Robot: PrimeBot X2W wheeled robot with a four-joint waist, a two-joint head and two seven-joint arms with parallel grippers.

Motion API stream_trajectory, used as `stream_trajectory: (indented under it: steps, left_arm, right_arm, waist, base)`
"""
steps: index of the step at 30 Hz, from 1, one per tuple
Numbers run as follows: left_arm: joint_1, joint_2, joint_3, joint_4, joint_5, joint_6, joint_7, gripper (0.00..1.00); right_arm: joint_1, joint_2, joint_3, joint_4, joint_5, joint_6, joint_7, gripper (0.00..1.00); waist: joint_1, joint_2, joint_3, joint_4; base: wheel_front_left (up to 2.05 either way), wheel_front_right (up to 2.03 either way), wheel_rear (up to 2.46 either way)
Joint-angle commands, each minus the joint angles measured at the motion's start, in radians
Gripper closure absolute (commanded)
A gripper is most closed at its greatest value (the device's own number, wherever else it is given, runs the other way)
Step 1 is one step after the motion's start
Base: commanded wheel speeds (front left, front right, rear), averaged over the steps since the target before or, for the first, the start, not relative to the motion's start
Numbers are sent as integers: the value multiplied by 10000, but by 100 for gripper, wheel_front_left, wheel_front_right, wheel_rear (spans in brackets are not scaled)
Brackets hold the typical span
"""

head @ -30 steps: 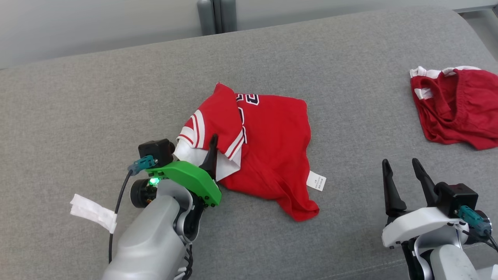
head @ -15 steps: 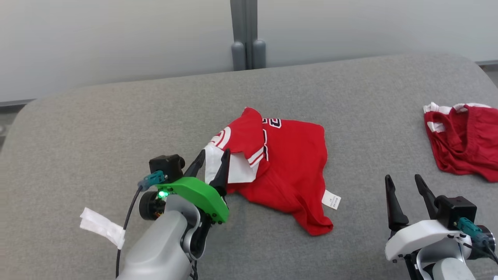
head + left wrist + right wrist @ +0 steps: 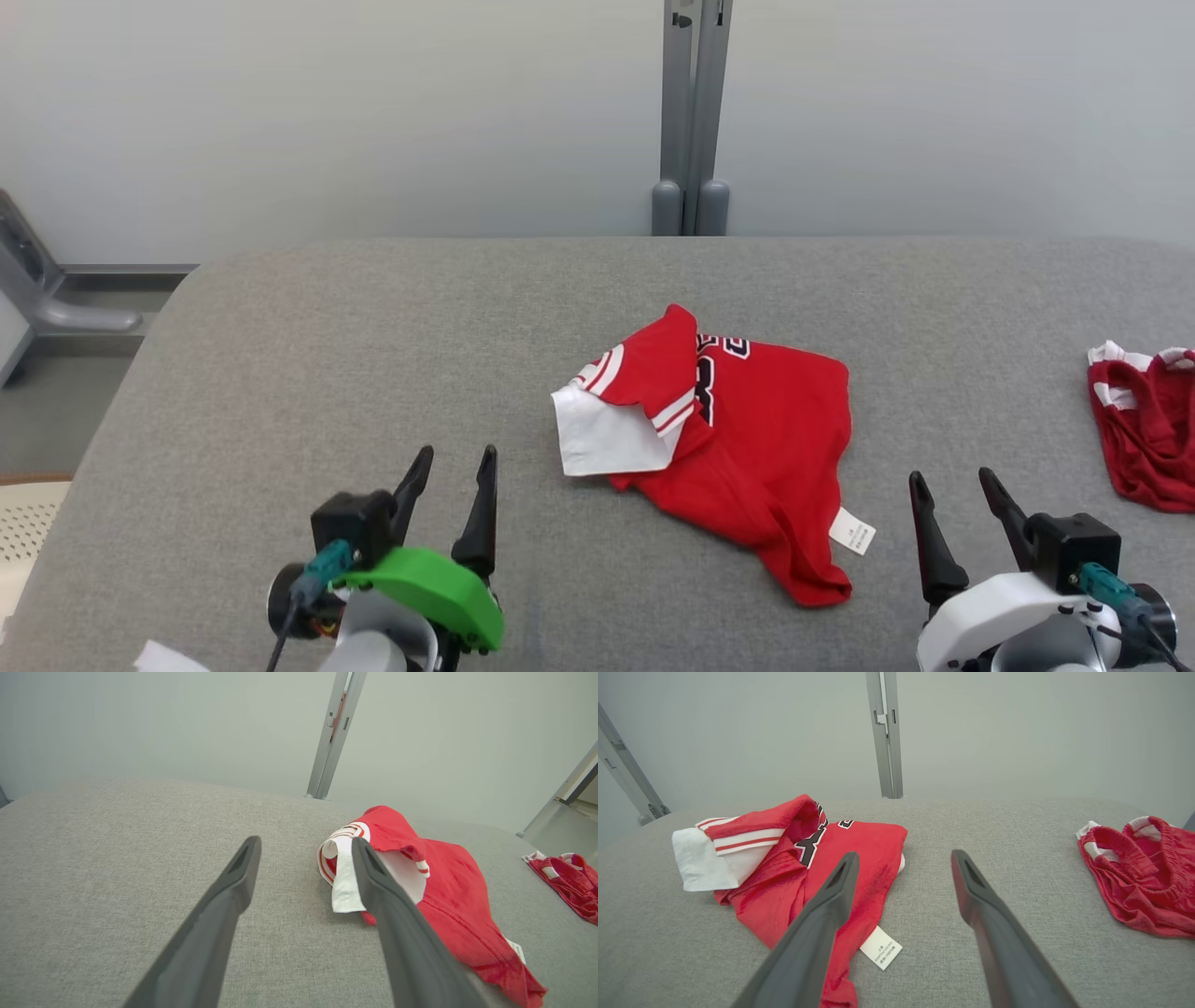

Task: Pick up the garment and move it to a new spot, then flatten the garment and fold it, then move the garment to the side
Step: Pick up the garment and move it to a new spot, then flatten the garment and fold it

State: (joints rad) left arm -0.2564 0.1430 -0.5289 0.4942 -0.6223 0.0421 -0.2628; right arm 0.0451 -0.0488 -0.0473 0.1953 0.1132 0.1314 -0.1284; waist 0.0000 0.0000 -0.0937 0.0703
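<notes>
While the red shirt lies in a crumpled heap near the middle of the grey cushion, both claws sit low at the near edge and hold nothing. The left gripper has its two dark fingers spread wide, pointing up over bare grey cloth. It is off to the left of the shirt and not touching it. In the left wrist view, the shirt's white edge sits just past the tip of one finger.

The right gripper is spread wide too, and it is empty. It is near the shirt's lower right corner, close to a small white tag that sticks out from the hem, but apart from it.

The shirt is partly folded over itself. A sleeve with white and red stripes is flipped on top at the left side, and a white patch of the inside shows under it. Dark number marks peek out near the top.

Far off to the right lies another red piece of clothing with white trim, well apart from the shirt. A grey post stands behind the cushion.
</notes>
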Motion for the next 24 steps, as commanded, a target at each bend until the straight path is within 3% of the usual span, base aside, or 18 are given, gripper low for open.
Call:
stream_trajectory:
  steps: [1, 10, 24]
  left_arm:
    - [522, 49, 139, -329, 250, 128, -17, 0]
    - [2592, 22, 1135, -2010, 1372, 731, -16, 0]
    - [2744, 18, 1351, -2169, 1492, 581, -16, 0]
  right_arm:
    - [211, -32, 44, 43, -42, -15, -4, 0]
    - [623, -32, 83, 98, 316, -15, -259, 0]
    - [592, -31, 212, 336, 496, -15, -450, 0]
  waist:
    - [0, 0, -183, 191]
    - [0, 0, -217, 199]
    - [0, 0, -164, 117]
  base:
    - [0, 0, 0]
    - [0, 0, 0]
    - [0, 0, 0]
